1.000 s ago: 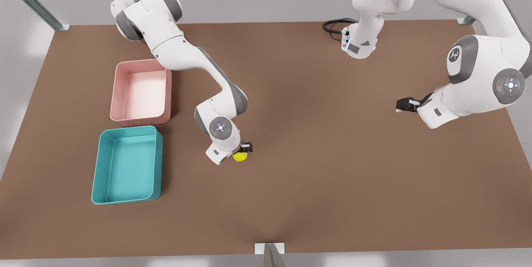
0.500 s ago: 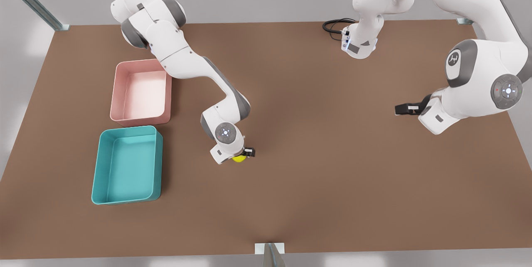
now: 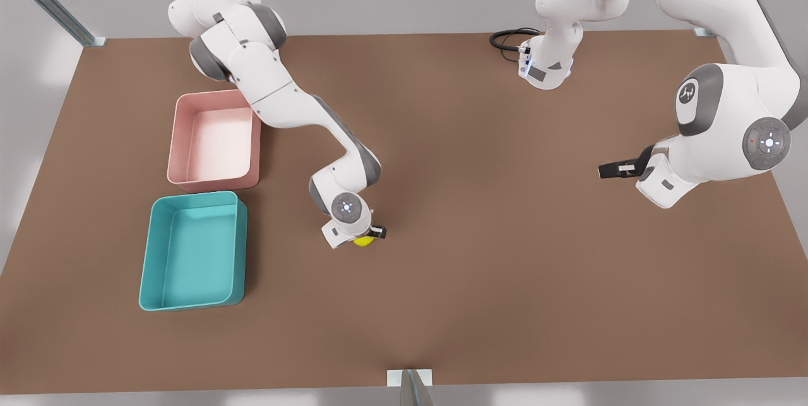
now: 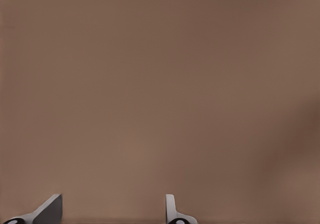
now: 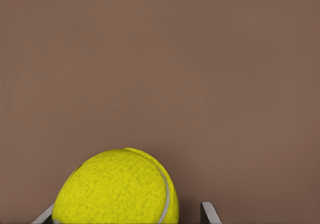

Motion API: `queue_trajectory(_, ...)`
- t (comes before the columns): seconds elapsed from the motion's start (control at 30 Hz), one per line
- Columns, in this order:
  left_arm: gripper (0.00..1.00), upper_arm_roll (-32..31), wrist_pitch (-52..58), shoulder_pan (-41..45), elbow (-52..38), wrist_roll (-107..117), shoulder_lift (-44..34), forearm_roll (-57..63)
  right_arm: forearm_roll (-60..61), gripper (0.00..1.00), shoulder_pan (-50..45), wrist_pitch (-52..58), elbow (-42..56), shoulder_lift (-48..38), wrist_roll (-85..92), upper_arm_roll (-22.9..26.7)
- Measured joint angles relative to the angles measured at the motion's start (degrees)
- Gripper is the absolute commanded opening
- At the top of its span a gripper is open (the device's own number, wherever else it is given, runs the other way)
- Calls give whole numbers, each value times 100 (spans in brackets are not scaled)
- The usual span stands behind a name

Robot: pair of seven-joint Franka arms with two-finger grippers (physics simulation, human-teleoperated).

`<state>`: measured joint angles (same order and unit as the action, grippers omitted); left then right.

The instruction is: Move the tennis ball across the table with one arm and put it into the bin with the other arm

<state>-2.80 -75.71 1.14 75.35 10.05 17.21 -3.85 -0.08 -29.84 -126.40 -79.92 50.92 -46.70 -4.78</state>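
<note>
Here the right hand [image 3: 372,234] sits low over the tennis ball [image 3: 363,241] mid-worktop [image 3: 480,216], its spread fingers [image 5: 209,213] flanking it unclamped in the wrist view, right of the bin [image 3: 192,250]; the left hand [image 3: 611,170] waits open, empty.

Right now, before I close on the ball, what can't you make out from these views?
- Tennis ball: in the front view, mostly hidden under the right tool and its wrist.
- Right wrist view: the frame edge cuts off the ball's lower part and the fingers, so contact is unclear.
- Left tool, waiting: too small in the front view to judge its opening; the edge crops its fingers in the left wrist view.
</note>
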Motion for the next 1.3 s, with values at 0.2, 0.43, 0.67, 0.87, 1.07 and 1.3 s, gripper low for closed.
queue_trajectory(0.2, 100, 0, 6, 0, 0, 112, 2, 0, 0, 100, 13, -128, 16, 29, -69, -5)
queue_trajectory(0.43, 100, 0, 8, 5, 0, 203, 3, 2, 43, 55, 22, -233, 42, 45, -84, -5)
queue_trajectory(0.67, 100, 0, 9, 0, 0, 264, 2, 3, 87, 55, 67, -273, 54, -199, -30, -6)
queue_trajectory(0.87, 100, 0, 9, 7, 0, 297, 1, 4, 59, 55, 849, 236, -115, -1059, 262, 18)
queue_trajectory(1.07, 100, 0, 13, 14, 0, 320, 1, 2, -260, 55, 2260, 1263, -301, -1681, 1061, 77)
queue_trajectory(1.3, 100, 0, 17, 27, 0, 341, 7, -1, -761, 100, 3575, 1890, -271, -1447, 2235, 83)
